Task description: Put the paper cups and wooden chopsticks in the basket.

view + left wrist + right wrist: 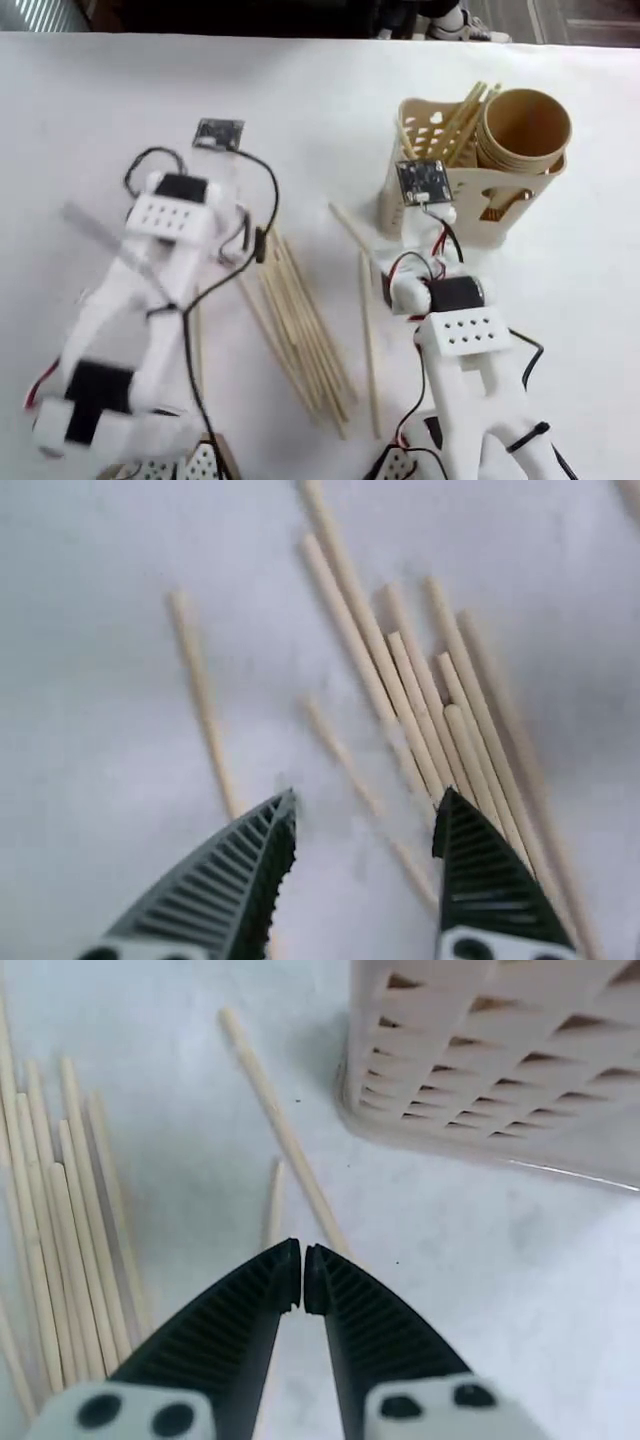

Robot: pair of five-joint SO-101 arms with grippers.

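A beige slotted basket [440,215] stands at the back right, with stacked paper cups [525,125] and a few wooden chopsticks [462,115] inside. A loose pile of chopsticks [300,330] lies mid-table between the arms. Two single chopsticks [368,340] lie beside the right arm [465,335]. My left gripper [368,805] hangs open just above the pile [430,700], with a stray stick [200,700] off to one side. My right gripper [301,1257] is shut, fingertips touching, over a single chopstick [285,1140] that lies in front of the basket [500,1060].
Black cables [270,200] loop along the left arm [150,270] from its wrist camera back toward its base. The white table's far edge [300,38] runs along the back. Open table lies at the far left and in front of the basket to the right.
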